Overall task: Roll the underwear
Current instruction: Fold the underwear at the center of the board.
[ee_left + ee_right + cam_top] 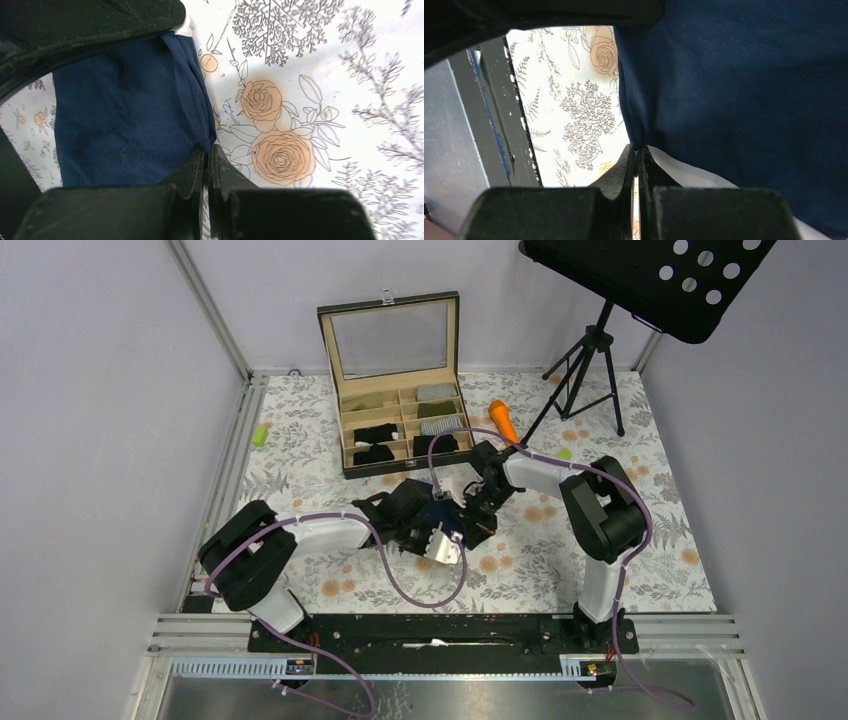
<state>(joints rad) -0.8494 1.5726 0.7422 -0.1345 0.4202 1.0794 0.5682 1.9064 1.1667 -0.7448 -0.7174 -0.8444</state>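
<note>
The navy underwear lies on the floral desk just in front of the compartment box, a little toward the box's right corner. The two arms converge on it there.

The left pincer has its jaws pressed together. In its wrist view the tips meet right where a folded ridge of the navy cloth ends, so it appears to pinch that fold against the desk side. The right pincer is also clamped, with navy fabric and a strip of white trim running straight into its tips.

Holding the piece at two edges makes sense for soft cloth. One grip alone would let it bunch or drag, while two keep an edge taut and straight so a roll can start evenly. The doubled ridge by the left tips suggests the cloth is already folded narrower, which I judge to be preparation for rolling. No tight roll shows yet.

The box stands with its glass lid up, and several compartments hold cloth bundles, probably where this piece is meant to go. An orange carrot-shaped stick lies just right of the box, and a small green cylinder sits well to its left. Both are clear of the work.
</note>
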